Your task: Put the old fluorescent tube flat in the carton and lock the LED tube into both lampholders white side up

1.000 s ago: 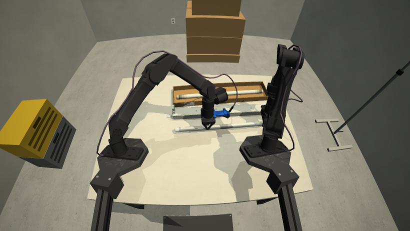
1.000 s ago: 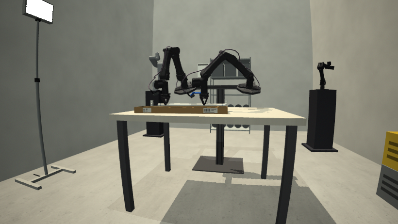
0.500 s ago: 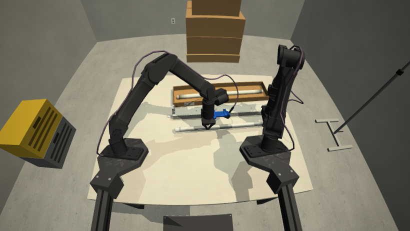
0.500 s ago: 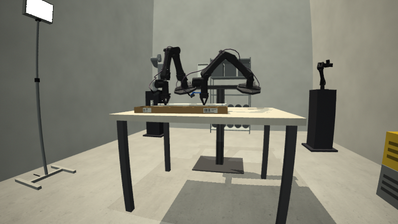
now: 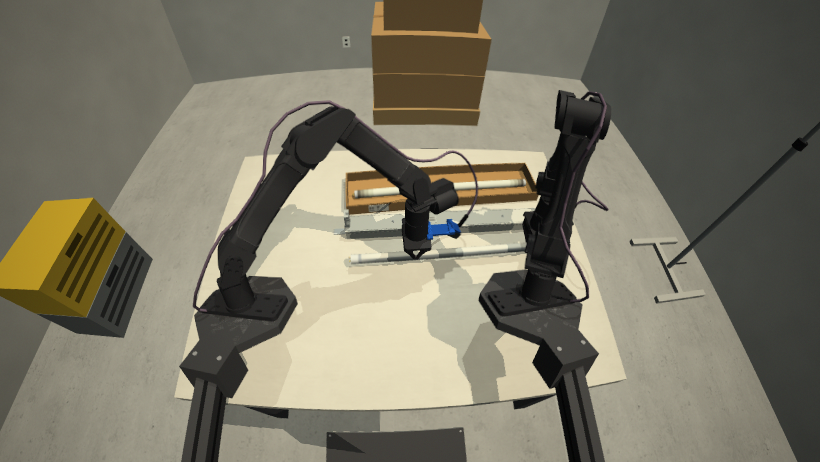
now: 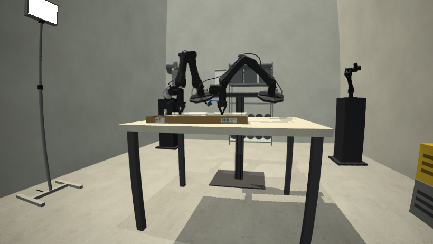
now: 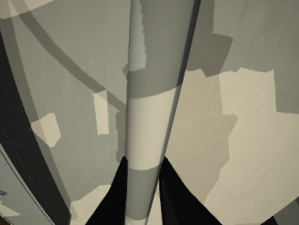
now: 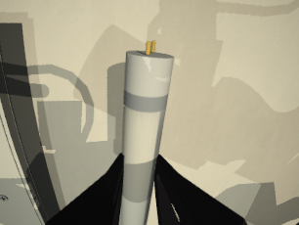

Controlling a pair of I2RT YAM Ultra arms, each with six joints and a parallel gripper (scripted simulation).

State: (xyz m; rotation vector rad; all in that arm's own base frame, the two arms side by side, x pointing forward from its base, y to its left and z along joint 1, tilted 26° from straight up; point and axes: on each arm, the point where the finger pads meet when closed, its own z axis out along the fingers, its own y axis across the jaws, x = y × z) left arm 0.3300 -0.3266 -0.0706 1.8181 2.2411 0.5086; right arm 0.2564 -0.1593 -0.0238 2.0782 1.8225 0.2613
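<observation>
Between the fingertips of the left gripper (image 5: pixel 416 256) (image 6: pixel 222 113) (image 7: pixel 145 158) runs the LED tube (image 5: pixel 372 258) (image 7: pixel 151 117) (image 8: pixel 144 117), clasped partway along its length. The right gripper (image 6: pixel 180 113) (image 8: pixel 139 159) also has its fingers drawn in around the same tube, close to one end, where two brass-coloured pins (image 8: pixel 150 47) stick out past the fingertips (the arm hides this gripper from above). Pale faces of the tube look up towards both wrist cameras, with a narrow dark strip along one edge in the left wrist view.

Just beside the grippers, on the side away from the arm bases, the light fixture (image 5: pixel 372 220) (image 7: pixel 15 181) (image 8: pixel 10 161) runs roughly alongside the LED tube, which is outside it and in neither lampholder. Farther out from the left gripper, past the fixture, sits the open carton (image 5: pixel 459 203) (image 6: pixel 194 120), on the bench (image 5: pixel 372 344) (image 6: pixel 302 130). The old fluorescent tube (image 5: pixel 499 184) lies lengthwise inside it, its middle hidden behind the left arm.

Both grippers point down, and a blue bracket (image 5: pixel 441 229) (image 6: pixel 214 101) juts out above the left one's fingers. Whether the held tube touches the bench or hangs slightly above it, I cannot tell (its underside is out of sight).
</observation>
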